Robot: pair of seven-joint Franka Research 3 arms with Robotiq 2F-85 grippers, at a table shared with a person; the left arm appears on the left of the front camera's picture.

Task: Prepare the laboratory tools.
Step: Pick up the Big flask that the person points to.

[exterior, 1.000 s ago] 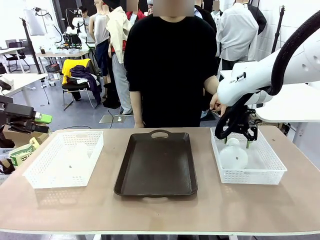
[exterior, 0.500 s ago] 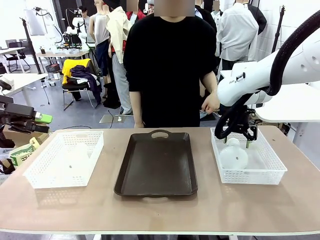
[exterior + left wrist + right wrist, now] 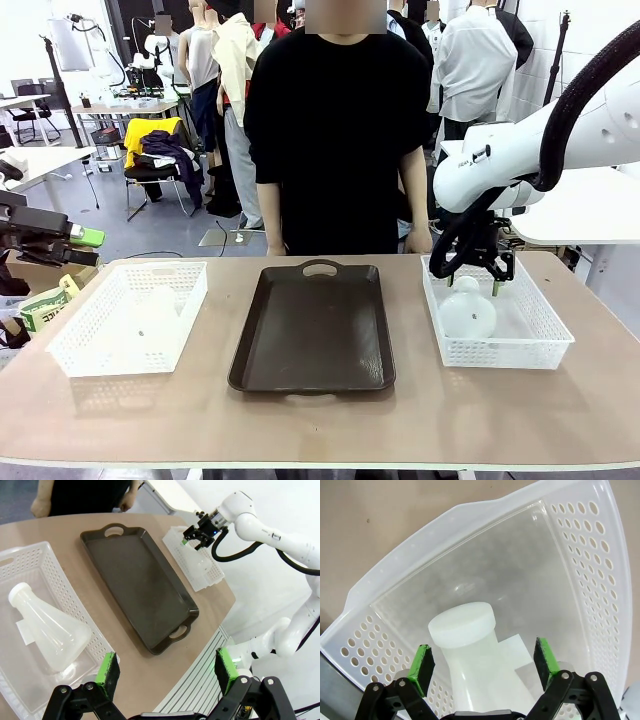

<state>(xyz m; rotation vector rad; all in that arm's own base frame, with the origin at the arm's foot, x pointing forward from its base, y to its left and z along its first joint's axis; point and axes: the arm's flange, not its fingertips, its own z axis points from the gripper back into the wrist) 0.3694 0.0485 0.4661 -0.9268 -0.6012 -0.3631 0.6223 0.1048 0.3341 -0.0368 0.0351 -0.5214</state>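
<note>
Right pincer (image 3: 484,660) hangs released over the flask (image 3: 462,626) cap, room on either side, basket (image 3: 600,580) walls ringing it.

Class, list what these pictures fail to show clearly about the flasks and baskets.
Right wrist view: the right flask is cut off below its neck by the bottom edge and right gripper.
Front view: the left flask is a faint blur behind the mesh of the left basket.
Left wrist view: contents of the right basket are too small to read.
</note>
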